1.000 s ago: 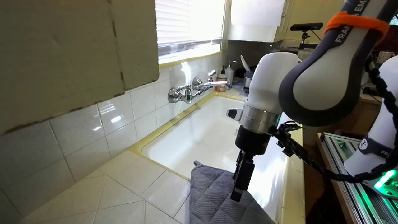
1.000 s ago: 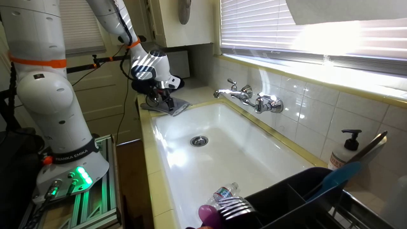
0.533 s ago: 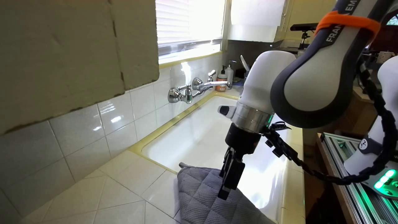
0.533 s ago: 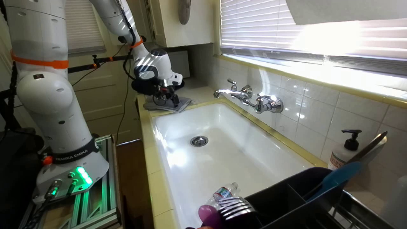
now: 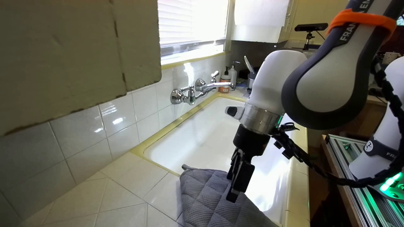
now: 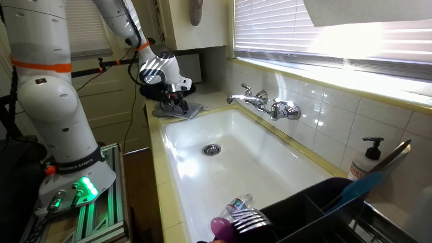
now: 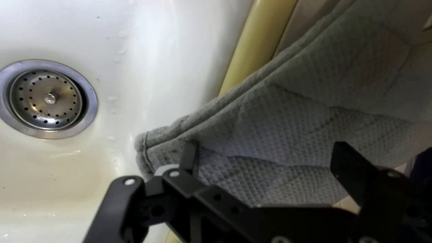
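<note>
"How does the gripper [image 7: 265, 157] stand?"
"Jaws wide apart, over the quilted grey cloth [image 5: 206, 195]; contact is hard to judge."
"And that cloth?"
"It lies on the tiled counter [image 5: 126, 195], one corner poking past the sink's yellow rim [image 7: 258, 45]."

We hold our arm [image 6: 50, 98] bent, its forearm [image 6: 116, 20] sloping down to a tilted wrist [image 5: 260, 118]; our gripper [image 7: 266, 154] hangs over the edge of the counter [image 5: 126, 195], fingers [image 7: 351, 168] pointing obliquely downward and spread wide.

Daylight blown out at the window [image 6: 347, 37], glare in the sink [image 6: 243, 162], foreground cabinet [image 5: 72, 53] shadowed, wrist view slightly soft
</note>
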You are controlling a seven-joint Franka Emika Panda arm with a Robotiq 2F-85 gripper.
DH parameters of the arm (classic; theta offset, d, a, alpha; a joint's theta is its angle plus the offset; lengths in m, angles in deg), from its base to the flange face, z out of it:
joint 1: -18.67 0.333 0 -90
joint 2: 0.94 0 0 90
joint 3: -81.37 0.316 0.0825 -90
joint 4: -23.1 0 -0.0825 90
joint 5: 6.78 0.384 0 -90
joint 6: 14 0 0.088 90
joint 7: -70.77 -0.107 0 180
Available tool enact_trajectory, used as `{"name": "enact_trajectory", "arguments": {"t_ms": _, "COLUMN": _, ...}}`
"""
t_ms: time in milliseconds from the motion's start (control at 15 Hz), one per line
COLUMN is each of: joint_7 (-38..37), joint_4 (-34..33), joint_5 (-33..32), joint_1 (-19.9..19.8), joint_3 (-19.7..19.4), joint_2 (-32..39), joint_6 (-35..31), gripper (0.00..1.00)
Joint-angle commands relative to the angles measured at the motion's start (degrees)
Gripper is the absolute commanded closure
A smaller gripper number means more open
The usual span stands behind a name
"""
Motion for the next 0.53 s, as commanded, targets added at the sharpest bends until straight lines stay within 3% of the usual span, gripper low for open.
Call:
{"name": "enact_trajectory", "arguments": {"t_ms": 0, "joint_7": -0.4, "joint_4": 4.7, "joint_5": 2.1, "joint_1": 0.7, "joint_3": 1.2, "joint_2": -3.5, "joint_6": -4.4, "gripper": 0.00}}
{"name": "enact_trajectory", "arguments": {"t_ms": 267, "joint_7": -2.4, "joint_4": 7.6, "joint_5": 2.8, "joint_1": 0.8, "joint_3": 1.2, "joint_2": -4.7, "joint_6": -9.7, "gripper": 0.00}}
{"name": "enact_trajectory", "arguments": {"t_ms": 467, "joint_7": 0.1, "joint_4": 5.2, "joint_5": 4.3, "joint_1": -1.8, "joint_3": 2.9, "joint_2": -3.8, "joint_6": -8.9, "gripper": 0.00}}
